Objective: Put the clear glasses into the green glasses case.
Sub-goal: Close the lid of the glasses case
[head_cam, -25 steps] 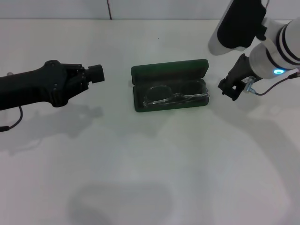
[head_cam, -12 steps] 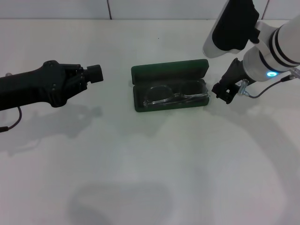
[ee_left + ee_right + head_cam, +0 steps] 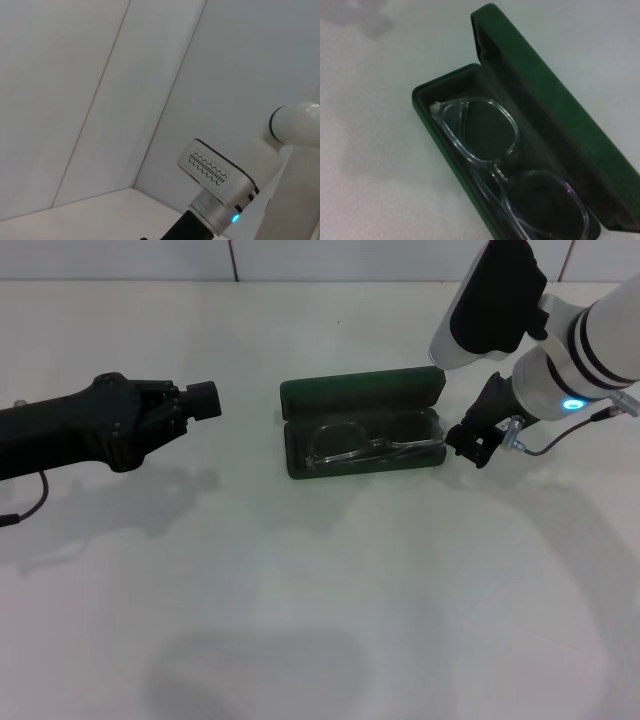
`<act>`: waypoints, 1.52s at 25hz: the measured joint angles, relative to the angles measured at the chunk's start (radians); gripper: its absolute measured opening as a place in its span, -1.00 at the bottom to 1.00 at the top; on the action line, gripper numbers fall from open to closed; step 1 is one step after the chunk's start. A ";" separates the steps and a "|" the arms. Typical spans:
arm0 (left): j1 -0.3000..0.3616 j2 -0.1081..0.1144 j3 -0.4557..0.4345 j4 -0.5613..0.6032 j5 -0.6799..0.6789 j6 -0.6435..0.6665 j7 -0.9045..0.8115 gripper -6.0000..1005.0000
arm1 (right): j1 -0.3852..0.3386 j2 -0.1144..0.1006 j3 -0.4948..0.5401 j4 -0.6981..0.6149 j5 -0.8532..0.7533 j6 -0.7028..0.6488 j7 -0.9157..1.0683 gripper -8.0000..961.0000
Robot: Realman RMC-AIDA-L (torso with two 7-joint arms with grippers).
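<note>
The clear glasses [image 3: 372, 445] lie inside the open green glasses case [image 3: 362, 423], lenses flat on the dark lining, the lid standing up behind them on the far side. The right gripper [image 3: 470, 443] sits just beside the case's right end, near the frame's corner; whether its fingers are spread or closed cannot be told. The left gripper [image 3: 200, 398] hangs well apart to the left above the white table [image 3: 320, 620], its fingers equally unreadable.

The glasses look light, thin and smooth, so probably slippery and easy to flex or crack under a hard pinch; the bridge or a frame corner seems the safest hold, not a lens or a tapering temple. The case looks stiff and could slide on the table if nudged.

No lettering or brand can be read on case or glasses in these views.
</note>
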 joint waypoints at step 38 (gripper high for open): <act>-0.006 0.000 0.005 -0.022 0.007 -0.022 0.000 -0.89 | 0.012 0.000 0.005 0.049 0.064 0.051 -0.061 -0.96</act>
